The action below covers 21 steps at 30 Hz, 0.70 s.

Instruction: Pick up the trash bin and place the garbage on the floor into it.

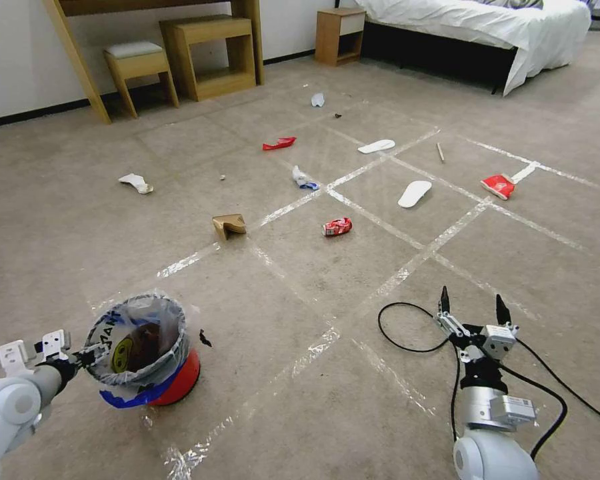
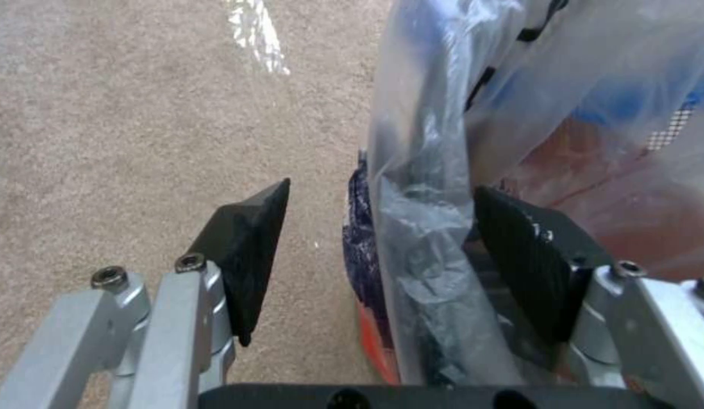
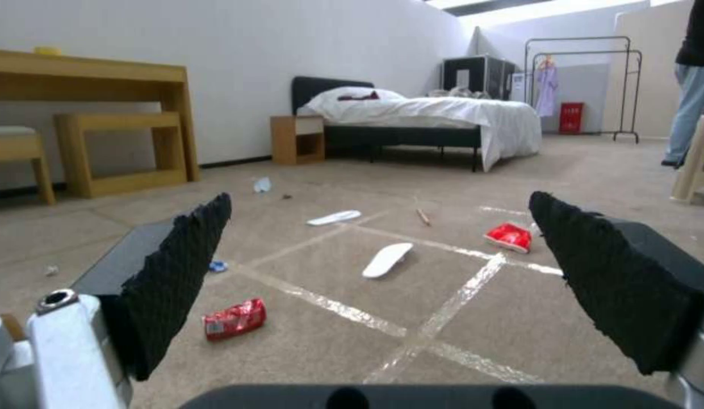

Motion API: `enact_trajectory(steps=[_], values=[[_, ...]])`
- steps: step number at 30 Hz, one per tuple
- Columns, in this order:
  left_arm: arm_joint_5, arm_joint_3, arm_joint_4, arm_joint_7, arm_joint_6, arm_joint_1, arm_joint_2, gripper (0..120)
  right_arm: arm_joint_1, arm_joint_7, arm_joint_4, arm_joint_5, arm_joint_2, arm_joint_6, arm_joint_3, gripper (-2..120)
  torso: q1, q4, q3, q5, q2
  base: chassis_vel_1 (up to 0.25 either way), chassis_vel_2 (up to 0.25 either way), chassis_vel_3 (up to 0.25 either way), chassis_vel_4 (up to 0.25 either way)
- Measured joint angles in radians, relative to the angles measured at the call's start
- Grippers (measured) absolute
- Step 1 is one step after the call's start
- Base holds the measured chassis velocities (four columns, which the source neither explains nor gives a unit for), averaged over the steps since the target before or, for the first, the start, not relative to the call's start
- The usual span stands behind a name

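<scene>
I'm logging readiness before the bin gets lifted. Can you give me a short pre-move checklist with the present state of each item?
1. Left hand straddles the trash bin rim, one finger outside, one inside: ok.
2. Left hand closed on the rim: not ok, a gap shows at the outer finger.
3. Bin upright on the carpet: ok.
4. Plastic liner clear of the pinch: not ok, it lies against the inner finger.
5. Right hand open, away from the bin: ok.
6. Garbage such as the red wrapper on the floor ahead: ok.
</scene>
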<state>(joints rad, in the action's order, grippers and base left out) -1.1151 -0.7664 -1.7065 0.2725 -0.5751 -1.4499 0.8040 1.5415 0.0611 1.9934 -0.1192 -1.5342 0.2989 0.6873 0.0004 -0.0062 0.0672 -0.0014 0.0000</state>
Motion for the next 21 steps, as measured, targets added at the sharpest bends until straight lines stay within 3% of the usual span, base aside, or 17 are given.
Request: enact_trajectory(steps=[12, 15, 21], values=[[0.004, 0.012, 0.032, -0.019, 0.011, 0.016, 0.003, 68, -0.011, 0.000, -0.023, 0.012, -0.013, 0.000, -0.004, 100, 0.000, 0.0002, 0.000, 0.0006, 0.000, 0.000, 0.000, 0.000, 0.000], [0.004, 0.012, 0.030, -0.025, 0.012, 0.014, 0.003, 62, -0.016, 0.000, -0.030, 0.013, -0.016, 0.000, -0.006, 100, 0.000, 0.0002, 0.000, 0.0004, 0.000, 0.000, 0.000, 0.000, 0.000], [0.003, 0.016, 0.027, -0.032, 0.012, 0.013, -0.002, 37, -0.027, 0.000, -0.041, 0.015, -0.020, 0.000, -0.010, 100, 0.000, 0.0000, 0.000, 0.0001, 0.000, 0.000, 0.000, 0.000, 0.000]])
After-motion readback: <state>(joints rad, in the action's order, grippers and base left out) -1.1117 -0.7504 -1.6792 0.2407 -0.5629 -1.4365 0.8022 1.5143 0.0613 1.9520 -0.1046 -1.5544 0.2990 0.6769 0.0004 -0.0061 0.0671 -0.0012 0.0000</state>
